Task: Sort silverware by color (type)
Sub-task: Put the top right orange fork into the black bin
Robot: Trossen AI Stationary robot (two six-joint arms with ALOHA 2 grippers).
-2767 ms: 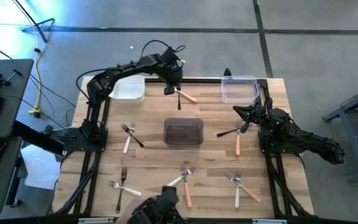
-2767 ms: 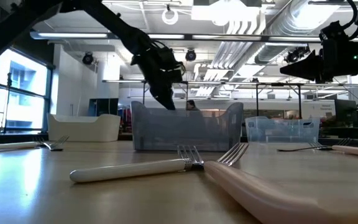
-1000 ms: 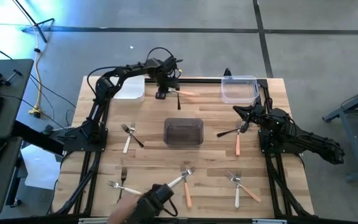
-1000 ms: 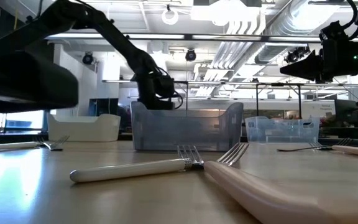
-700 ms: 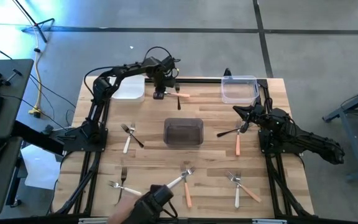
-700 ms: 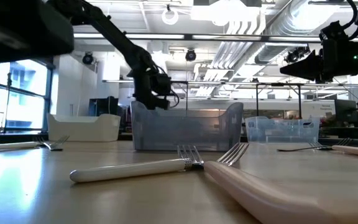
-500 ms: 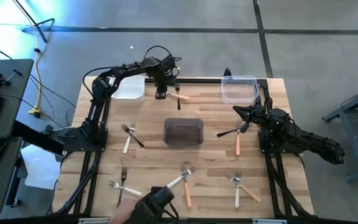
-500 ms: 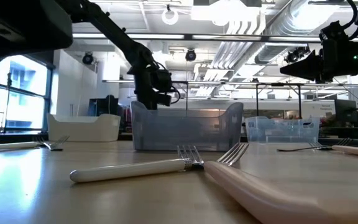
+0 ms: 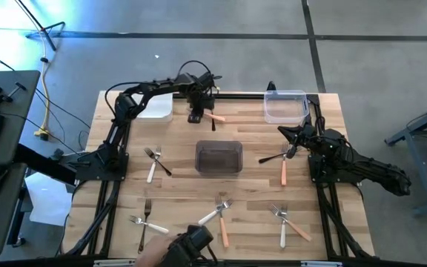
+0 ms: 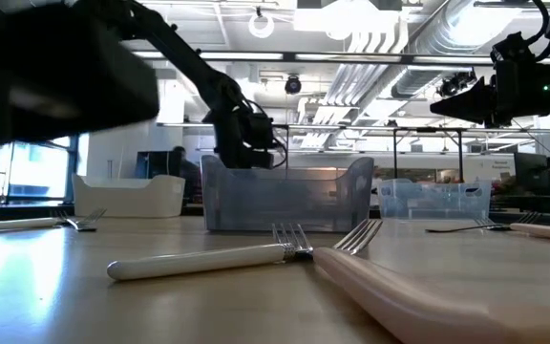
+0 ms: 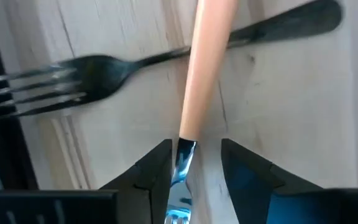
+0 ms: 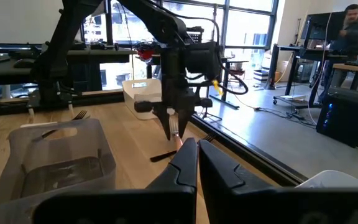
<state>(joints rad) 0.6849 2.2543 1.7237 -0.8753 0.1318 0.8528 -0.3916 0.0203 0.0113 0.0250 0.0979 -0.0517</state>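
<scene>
My left gripper (image 9: 196,117) points down at the table's far edge, between the white tub (image 9: 154,105) and the clear tub (image 9: 286,107). Its fingers stand open (image 11: 194,149) around the silvery neck of an orange-handled fork (image 11: 207,68). That fork's handle lies across a dark fork (image 11: 104,68) on the wood. In the right wrist view the orange fork (image 12: 178,138) slants down from the gripper onto the dark fork (image 12: 163,155). My right gripper (image 12: 197,162) is shut, raised and level at the table's right (image 9: 293,137). My left gripper has the orange fork's silvery neck (image 11: 184,157) between its two fingers, which come from above and point down. The neck lies close to one finger (image 11: 157,165), with a gap to the other. Whether it touches that finger I cannot tell.
A grey tub (image 9: 219,157) stands mid-table. More forks lie about: a pair at left (image 9: 153,162), a pair at right (image 9: 282,165), and several along the near side (image 9: 221,215). A person's hand with a dark object (image 9: 184,246) is at the near edge.
My left gripper has shifted a little toward the table's left edge, staying over the dark fork. The orange fork's handle now reaches less far toward the right than before. The person's hand at the near edge has moved.
</scene>
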